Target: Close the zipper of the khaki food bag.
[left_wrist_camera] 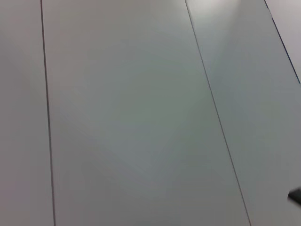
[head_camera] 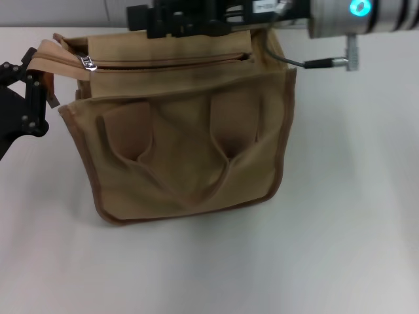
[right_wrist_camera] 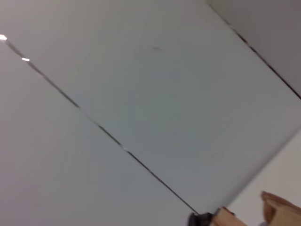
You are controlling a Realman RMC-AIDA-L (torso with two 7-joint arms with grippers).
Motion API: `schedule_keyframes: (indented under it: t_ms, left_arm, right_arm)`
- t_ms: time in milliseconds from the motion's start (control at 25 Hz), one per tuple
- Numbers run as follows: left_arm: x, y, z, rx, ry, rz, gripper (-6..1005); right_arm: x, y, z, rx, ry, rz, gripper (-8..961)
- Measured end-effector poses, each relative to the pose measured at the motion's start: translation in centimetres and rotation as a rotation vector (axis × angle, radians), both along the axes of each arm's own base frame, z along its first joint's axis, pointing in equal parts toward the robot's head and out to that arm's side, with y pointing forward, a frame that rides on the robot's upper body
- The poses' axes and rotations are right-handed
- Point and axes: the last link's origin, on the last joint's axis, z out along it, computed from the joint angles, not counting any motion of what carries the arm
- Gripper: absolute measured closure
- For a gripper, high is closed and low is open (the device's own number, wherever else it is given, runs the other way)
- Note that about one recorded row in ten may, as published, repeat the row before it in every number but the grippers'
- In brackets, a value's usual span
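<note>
One bag (head_camera: 186, 147) stands mid-bench (head_camera: 340, 229), handles folded down its front. Its zipper (head_camera: 170, 63) runs along the top, silver pull (head_camera: 88, 63) at the end nearest the left hand (head_camera: 33, 85), which clamps the bag's end tab there. At the far edge, the right hand (head_camera: 186, 23) sits over the bag's rear rim; whether it is open or closed cannot be told.

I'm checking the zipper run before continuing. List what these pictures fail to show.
- Right pincer: head view, cut by the top edge.
- Left pincer: head view, cut by the left edge.
- Far side of the khaki food bag: head view, hidden behind the right arm.
- Zipper: both wrist views miss it.
</note>
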Motion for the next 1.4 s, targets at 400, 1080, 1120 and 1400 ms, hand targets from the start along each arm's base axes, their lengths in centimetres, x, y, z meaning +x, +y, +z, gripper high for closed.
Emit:
schedule_keyframes:
  t_ms: [400,1080,1120,1400]
  left_arm:
    - [0.1,0.1,0.0,0.002,-0.001,-0.004,978]
    - [0.6,-0.3,0.1,0.003,-0.011,-0.047,978]
    - [0.6,-0.3,0.1,0.003,-0.011,-0.047,978]
    - [0.6,-0.3,0.1,0.003,-0.011,-0.049,979]
  right_arm:
    - [-2.7,0.3,-3.0,-0.052,-0.139,-0.03,247]
    - [-3.5,0.8,-4.5,-0.042,-0.165,-0.091,515]
    - [-3.6,0.8,-4.6,-0.044,-0.166,-0.092,544]
    - [-3.8,1.0,-5.1,-0.039,-0.176,-0.104,545]
